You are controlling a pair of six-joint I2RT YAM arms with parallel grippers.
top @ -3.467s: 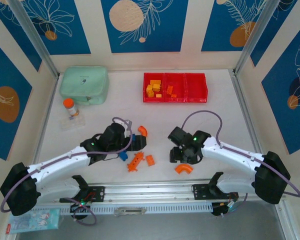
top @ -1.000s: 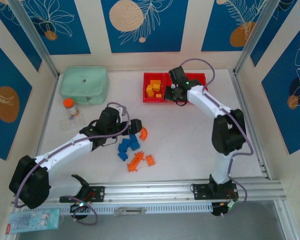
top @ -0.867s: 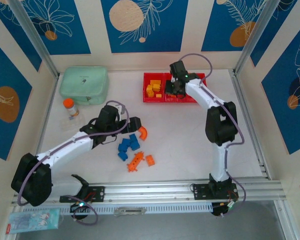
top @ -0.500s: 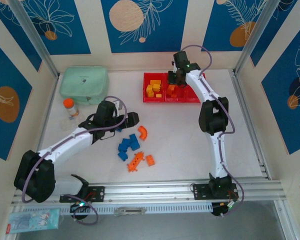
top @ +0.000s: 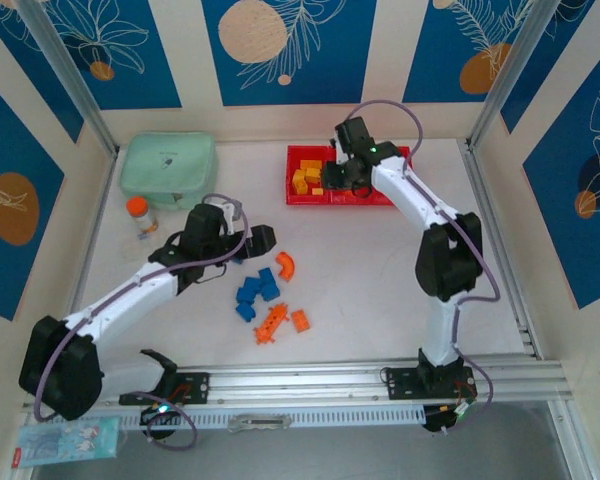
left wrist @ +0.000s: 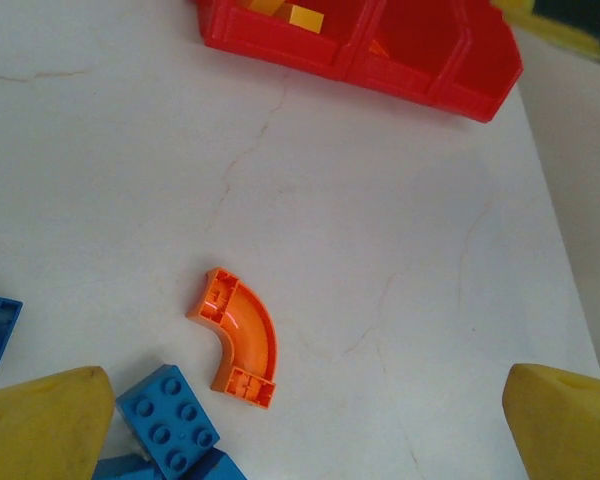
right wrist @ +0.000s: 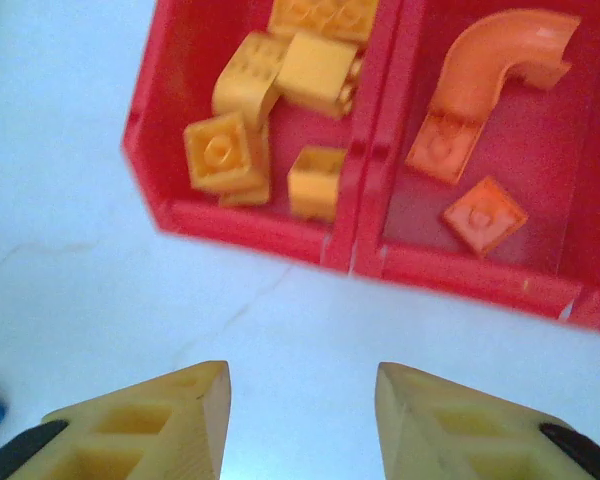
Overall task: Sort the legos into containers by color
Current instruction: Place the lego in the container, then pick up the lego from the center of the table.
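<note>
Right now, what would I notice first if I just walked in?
The bright red bins at the far side of the table, with yellow bricks in the left one and orange pieces in the middle one. Nearer the front, blue bricks and orange bricks lie loose.

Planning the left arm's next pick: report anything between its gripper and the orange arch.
Nothing visible. The arch lies on bare table ahead of the open left gripper; a blue brick sits beside it.
</note>
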